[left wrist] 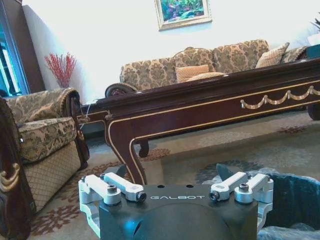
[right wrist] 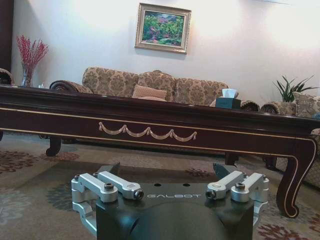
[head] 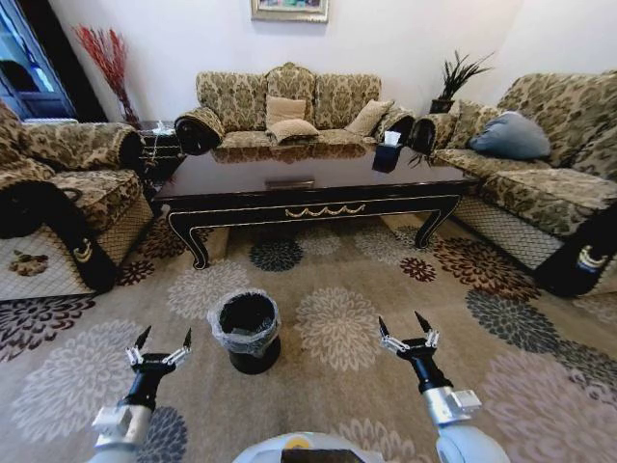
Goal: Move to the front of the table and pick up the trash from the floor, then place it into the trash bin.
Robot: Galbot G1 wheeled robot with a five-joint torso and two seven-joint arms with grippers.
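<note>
Right now the robot faces the long side of the table (head: 318,183), a big, shiny dark brown one with gold trim, standing on the flowered floor (head: 337,328). Between the robot and the table sits the trash bin (head: 247,331). It is small, round and black, with a crinkly clear bag folded over its rim. It stands upright on the carpet, a little to the left of the middle.

The left gripper (head: 160,349) hangs low over the carpet, just beside the bin on its left. Its two fingers are spread wide apart and hold nothing. In the left wrist view the bin's bagged rim (left wrist: 295,190) shows close by the gripper (left wrist: 175,175).

The right gripper (head: 407,333) hangs over the carpet on the other side, a bit farther from the bin. Its fingers are spread wide too, with nothing between them. The right wrist view looks past the gripper (right wrist: 167,172) at the table's front edge (right wrist: 150,130).

A dark tissue box (head: 388,152) sits on the table near its far right corner. Sofas (head: 289,111) stand around the table on three sides.

I cannot pick out any trash on the carpet.
</note>
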